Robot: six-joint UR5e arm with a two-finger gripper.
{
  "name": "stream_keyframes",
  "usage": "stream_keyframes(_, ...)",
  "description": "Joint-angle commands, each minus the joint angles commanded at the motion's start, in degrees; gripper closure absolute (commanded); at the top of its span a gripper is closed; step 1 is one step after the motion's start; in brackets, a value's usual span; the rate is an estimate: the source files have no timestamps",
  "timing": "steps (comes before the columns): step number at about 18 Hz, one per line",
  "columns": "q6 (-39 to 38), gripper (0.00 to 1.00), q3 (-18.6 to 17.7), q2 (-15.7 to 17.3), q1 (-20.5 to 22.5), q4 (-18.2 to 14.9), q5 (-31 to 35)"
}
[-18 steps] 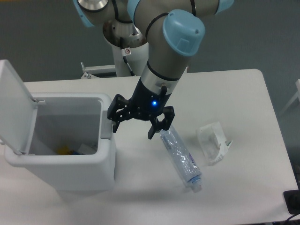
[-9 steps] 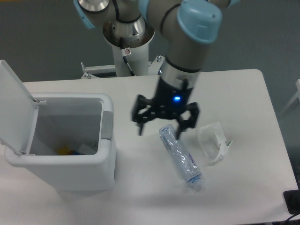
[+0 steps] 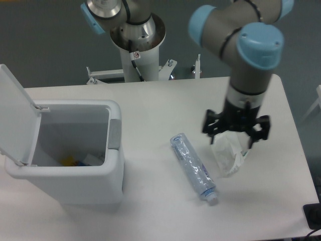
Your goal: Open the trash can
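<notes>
Swinging away from the trash can [image 3: 65,165], now well off to the side with lid up: gripper [image 3: 235,134] above crumpled wrapper [image 3: 228,152], jaws spread, empty. Opening looks done.

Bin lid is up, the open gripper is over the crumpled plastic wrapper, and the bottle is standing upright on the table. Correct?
Not quite. The camera view shows the bottle lying on its side on the table, not upright. The rest holds: the bin has its lid up, and the open gripper is over the wrapper.
</notes>
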Motion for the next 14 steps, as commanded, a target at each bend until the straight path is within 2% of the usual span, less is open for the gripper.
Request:
stream_keyframes(2, 7.4, 0.0, 0.26, -1.75, 0.09, 0.44, 1.42)
stream_keyframes(4, 10.58, 0.0, 0.35, -2.99, 0.09, 0.62, 1.51)
stream_keyframes(8, 11.29, 0.0, 0.88, -4.75, 0.01, 1.84, 2.3)
stream_keyframes(11, 12.87, 0.0, 0.53, -5.54, -0.08, 4.13, 6.51)
stream_keyframes(14, 13.84, 0.0, 0.35, -6.07, 0.09, 4.04, 7.22)
